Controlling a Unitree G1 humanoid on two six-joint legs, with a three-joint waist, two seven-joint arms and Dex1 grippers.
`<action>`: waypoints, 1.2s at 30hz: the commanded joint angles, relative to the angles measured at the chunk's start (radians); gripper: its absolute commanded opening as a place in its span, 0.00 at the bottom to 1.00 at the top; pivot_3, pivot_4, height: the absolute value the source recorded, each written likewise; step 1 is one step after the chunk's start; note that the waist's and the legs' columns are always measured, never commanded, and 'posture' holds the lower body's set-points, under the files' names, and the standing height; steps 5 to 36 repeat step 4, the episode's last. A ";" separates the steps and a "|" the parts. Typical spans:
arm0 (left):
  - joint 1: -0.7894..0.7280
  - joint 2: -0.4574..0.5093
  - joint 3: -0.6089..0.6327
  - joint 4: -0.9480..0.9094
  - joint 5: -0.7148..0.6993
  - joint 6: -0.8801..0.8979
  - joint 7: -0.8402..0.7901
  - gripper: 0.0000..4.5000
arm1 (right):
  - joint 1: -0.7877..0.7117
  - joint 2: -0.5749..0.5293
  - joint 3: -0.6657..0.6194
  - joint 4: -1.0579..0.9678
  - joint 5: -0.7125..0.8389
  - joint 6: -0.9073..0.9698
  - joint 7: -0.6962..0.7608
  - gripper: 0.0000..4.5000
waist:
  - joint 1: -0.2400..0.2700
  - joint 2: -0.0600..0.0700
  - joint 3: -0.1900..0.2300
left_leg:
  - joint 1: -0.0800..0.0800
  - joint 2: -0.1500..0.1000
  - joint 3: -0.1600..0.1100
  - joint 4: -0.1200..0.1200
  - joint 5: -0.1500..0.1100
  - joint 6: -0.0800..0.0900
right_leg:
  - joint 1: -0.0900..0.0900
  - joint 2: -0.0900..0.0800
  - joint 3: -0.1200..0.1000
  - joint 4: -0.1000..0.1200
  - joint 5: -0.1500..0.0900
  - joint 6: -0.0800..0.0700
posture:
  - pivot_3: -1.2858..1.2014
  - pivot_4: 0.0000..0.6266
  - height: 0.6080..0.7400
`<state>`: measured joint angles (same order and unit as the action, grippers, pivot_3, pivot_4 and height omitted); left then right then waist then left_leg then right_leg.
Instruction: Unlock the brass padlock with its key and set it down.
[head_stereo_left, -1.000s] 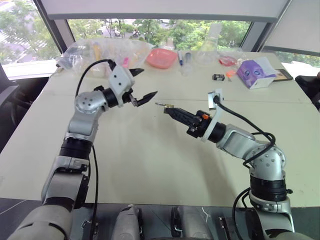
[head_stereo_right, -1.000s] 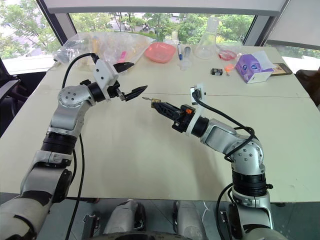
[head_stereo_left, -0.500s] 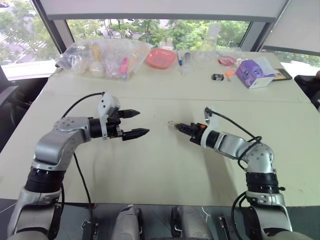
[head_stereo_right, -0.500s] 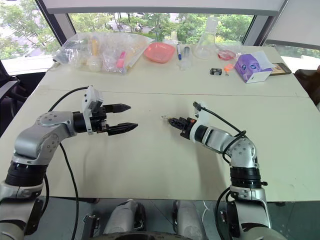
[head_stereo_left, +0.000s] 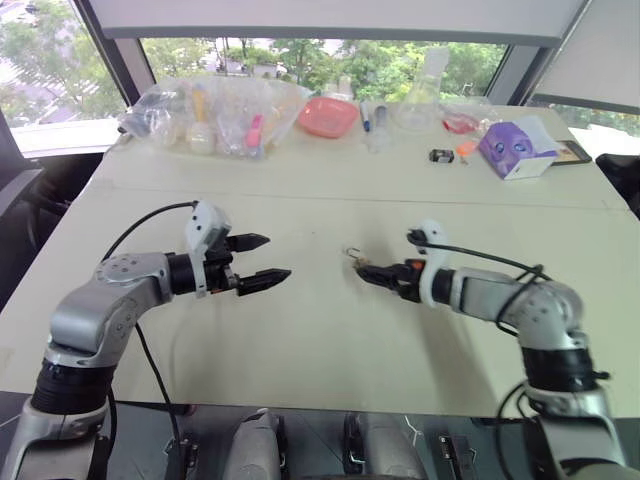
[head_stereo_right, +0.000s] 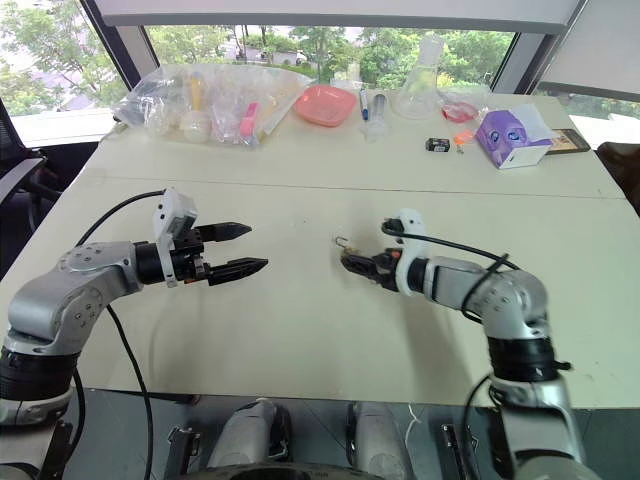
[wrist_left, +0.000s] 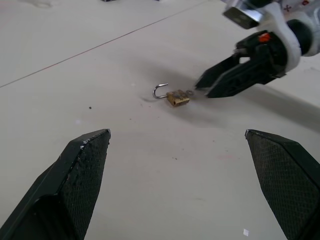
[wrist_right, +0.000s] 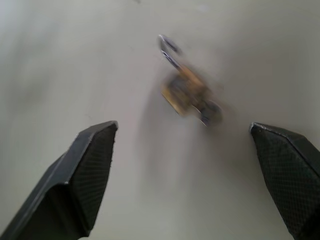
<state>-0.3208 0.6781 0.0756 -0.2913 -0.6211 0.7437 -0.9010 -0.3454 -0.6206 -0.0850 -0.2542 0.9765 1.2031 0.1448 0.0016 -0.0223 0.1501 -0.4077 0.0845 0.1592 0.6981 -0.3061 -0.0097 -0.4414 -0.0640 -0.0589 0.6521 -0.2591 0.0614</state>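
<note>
Lying on the pale counter (head_stereo_left: 300, 340) between the two arms, the brass padlock (head_stereo_left: 354, 257) looks set down already, its shackle swung open; hence, I judge, neither arm holds anything. From the head views the left gripper (head_stereo_left: 256, 259) hangs level with jaws spread wide, well apart from the lock, while the right gripper (head_stereo_left: 371, 274) sits just beside it, pointing at it.

The left wrist view adds what the head views cannot: the brass body (wrist_left: 178, 98) with the hooked shackle free at one end, and something small and silvery at its other end, likely its key (wrist_left: 189, 93), close to the right gripper's tips.

The right wrist view, blurred, shows the lock loose on the counter between widely parted jaws, untouched.
</note>
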 joint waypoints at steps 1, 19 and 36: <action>0.013 0.004 0.046 -0.048 -0.036 0.014 0.021 1.00 | 0.111 -0.086 -0.061 -0.159 -0.020 -0.110 0.180 0.99 | 0.000 0.000 0.000 | 0.000 0.000 0.000 0.000 0.000 0.000 | 0.000 0.000 0.000 0.000 0.000 0.000 | 0.52 0.24 1.00; 0.039 -0.003 0.068 -0.059 -0.048 0.013 0.041 1.00 | 0.208 -0.118 -0.133 -0.229 -0.014 -0.194 0.289 0.99 | 0.001 0.000 0.000 | 0.000 0.001 -0.001 -0.001 -0.001 0.001 | 0.000 0.001 0.000 0.000 0.000 0.000 | 0.52 0.24 1.00; 0.039 -0.003 0.068 -0.059 -0.048 0.013 0.041 1.00 | 0.208 -0.118 -0.133 -0.229 -0.014 -0.194 0.289 0.99 | 0.001 0.000 0.000 | 0.000 0.001 -0.001 -0.001 -0.001 0.001 | 0.000 0.001 0.000 0.000 0.000 0.000 | 0.52 0.24 1.00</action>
